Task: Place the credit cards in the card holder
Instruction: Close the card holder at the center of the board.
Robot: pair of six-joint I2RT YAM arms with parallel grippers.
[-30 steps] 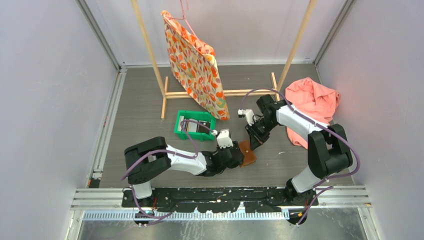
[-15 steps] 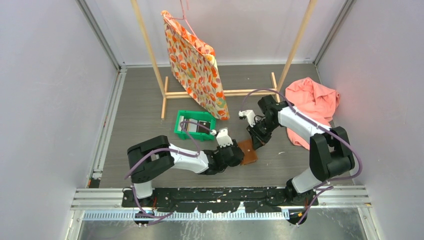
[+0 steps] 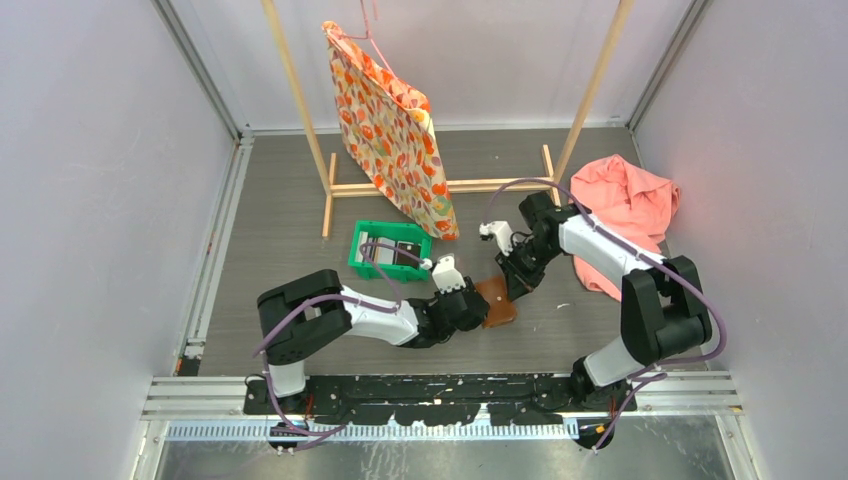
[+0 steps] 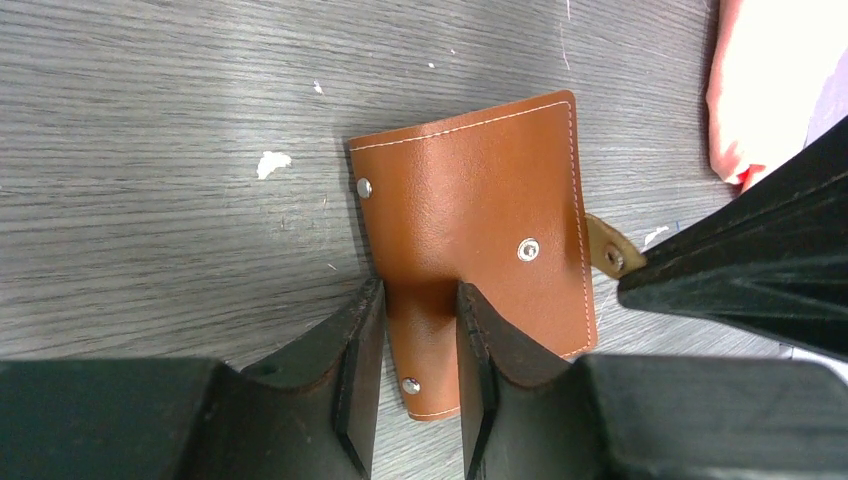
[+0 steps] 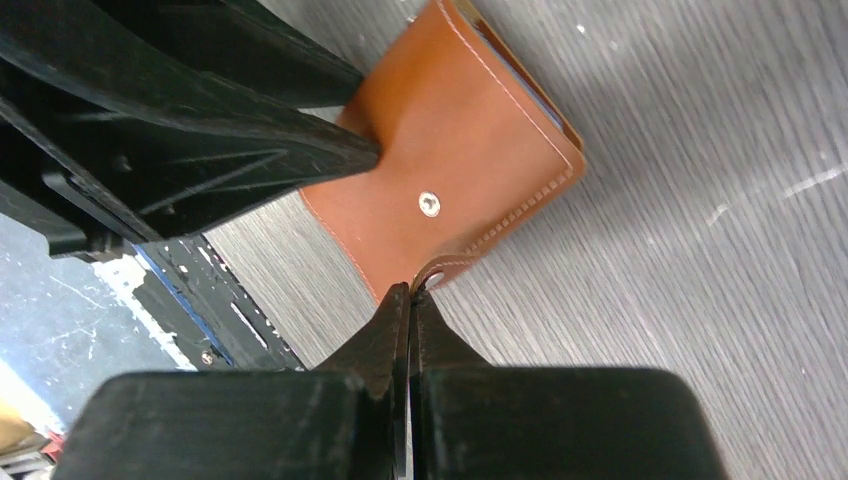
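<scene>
We see the small brown leather card holder (image 3: 496,300) lying closed on the grey wood-grain table (image 3: 280,250), near the middle and just ahead of the two arms. Its outer face with the round metal snap stud is turned up.

The left gripper (image 3: 478,308) reaches in from the left. In its wrist view the two black fingers (image 4: 362,350) pinch a raised strip of the card holder (image 4: 480,220) at its near edge, with leather between the pads.

The right gripper (image 3: 512,288) comes down from the far right side. Its fingers (image 5: 390,330) are pressed together, nipping the small tan snap tab at the middle of one edge of the card holder (image 5: 450,170).

The thin dark and grey credit cards (image 3: 402,254) lie flat in the green plastic bin (image 3: 362,252), left of and beyond the card holder.

Further back, a floral orange fabric bag (image 3: 390,130) hangs from a wooden rack (image 3: 300,90). A crumpled salmon-pink cloth (image 3: 630,200) lies at the right.
</scene>
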